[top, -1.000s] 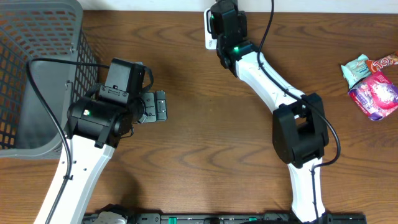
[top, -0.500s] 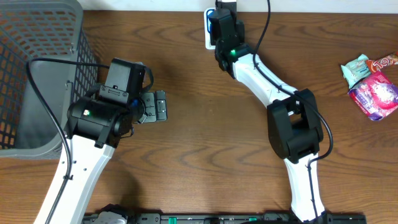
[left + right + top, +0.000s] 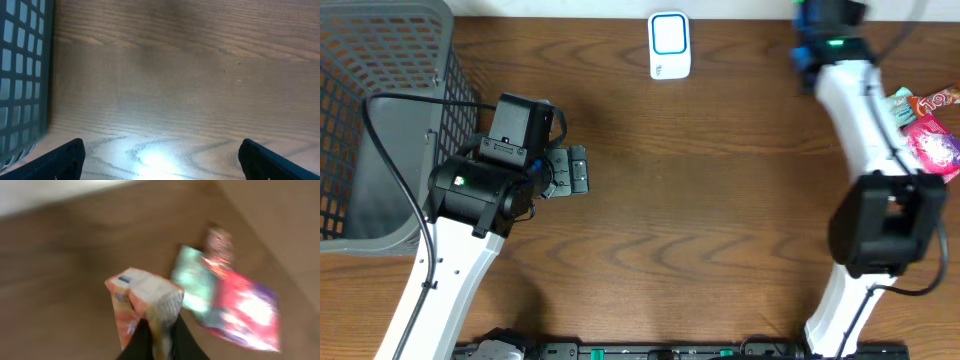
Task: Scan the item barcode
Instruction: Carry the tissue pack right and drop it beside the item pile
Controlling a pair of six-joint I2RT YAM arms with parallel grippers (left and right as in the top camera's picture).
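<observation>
Between the dark fingers of the right pincer (image 3: 160,330), an orange packet (image 3: 145,300) with a white, boxy top stood pinched by its lower edge. The jaws were pressed against its crinkled sides. The view from that wrist was blurred, so no print or barcode on the packet could be read.

Just beyond this pincer and to its right, three snack wrappers lay on the table (image 3: 700,200): a soft teal wrapper (image 3: 192,282), a glossy pink pouch (image 3: 245,310) touching it, and a small red wrapper (image 3: 217,242) farther off. The table was brown wood with a wavy, streaked grain.

From above, the white-shelled right arm (image 3: 865,120) reached to the far edge of the table. The scanner (image 3: 669,45), a flat white slab with rounded corners and a blue ring around its face, lay well apart from that pincer on its left side, near the same far edge.

The left pincer (image 3: 160,155) was spread wide over bare wood. Its two black fingertips showed only at the lower corners of its own view, with nothing between them. To its left stood a grey basket (image 3: 390,60) of square plastic mesh, close beside the arm but not touching the fingers.
</observation>
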